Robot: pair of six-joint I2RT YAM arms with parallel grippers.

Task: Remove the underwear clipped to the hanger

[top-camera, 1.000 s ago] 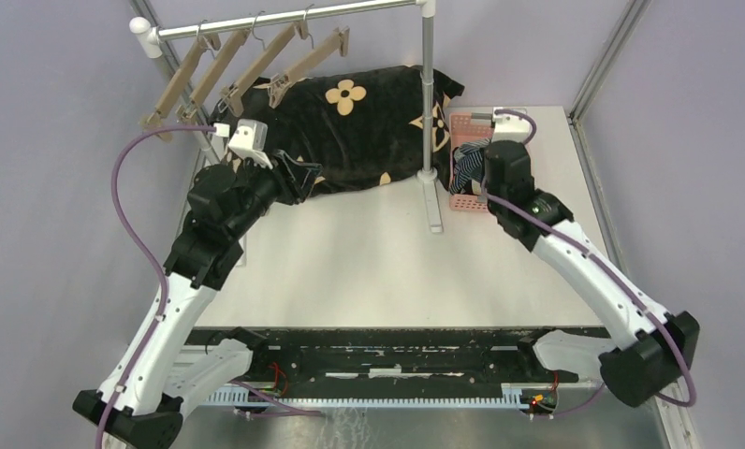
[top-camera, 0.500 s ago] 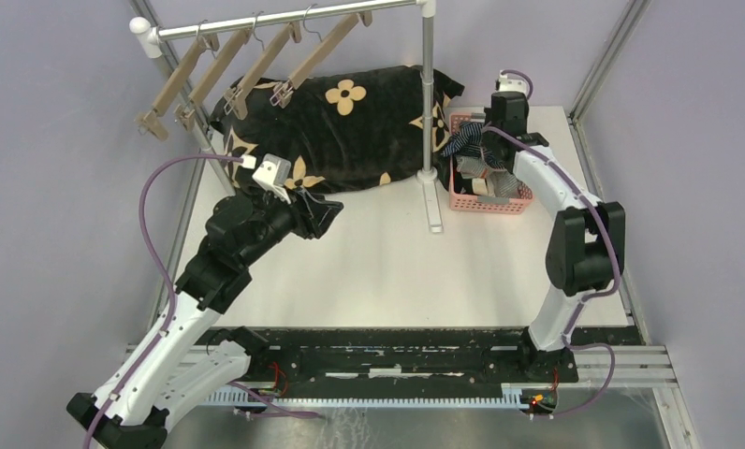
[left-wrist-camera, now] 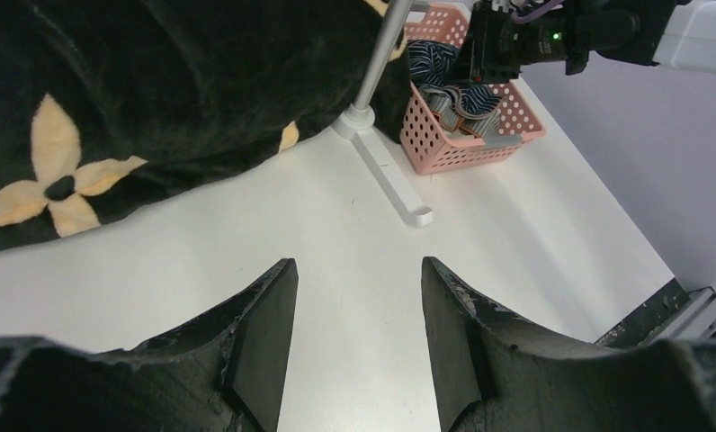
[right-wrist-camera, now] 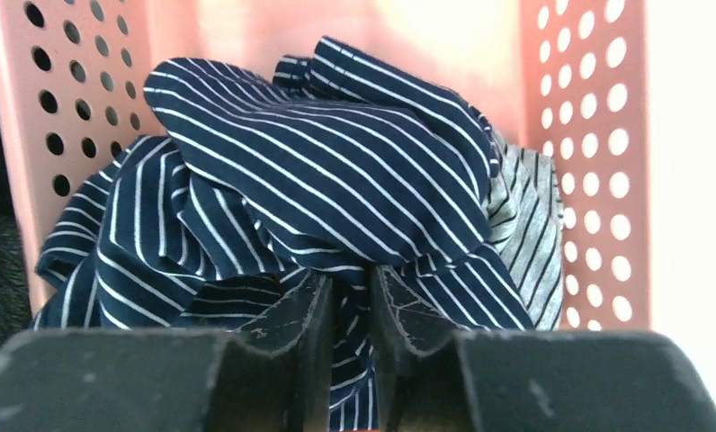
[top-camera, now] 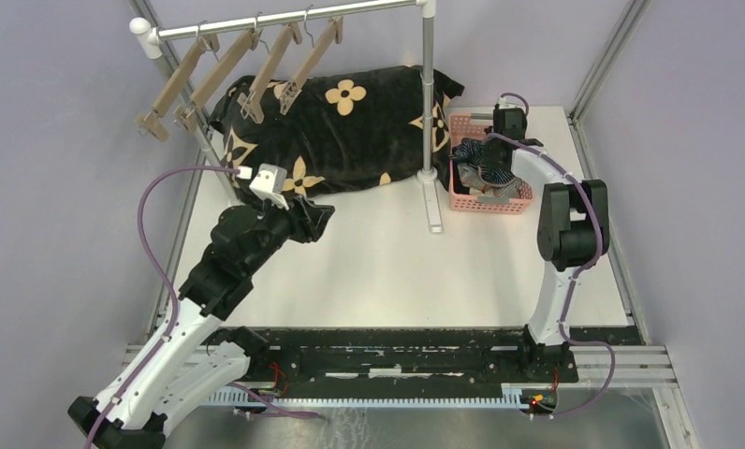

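The navy striped underwear (right-wrist-camera: 318, 171) lies bunched in the pink basket (top-camera: 462, 196), on top of the grey striped underwear (right-wrist-camera: 525, 225). It also shows in the top view (top-camera: 476, 159) and the left wrist view (left-wrist-camera: 431, 63). My right gripper (right-wrist-camera: 350, 288) is over the basket, opening on a fold of the navy underwear. The black underwear is hidden. My left gripper (left-wrist-camera: 354, 270) is open and empty, well above the white table (top-camera: 387, 253) in front of the flowered cloth. Several wooden clip hangers (top-camera: 266, 65) hang bare on the rail.
The big black cloth with tan flowers (top-camera: 350, 122) lies at the back under the rail (top-camera: 284, 17). The rack's post (top-camera: 428, 94) and its foot (top-camera: 433, 210) stand between cloth and basket. Walls close in on both sides.
My right arm swung back and brought the navy underwear down into the basket. My left gripper drew away from the hangers toward the table's middle. The hangers swung.
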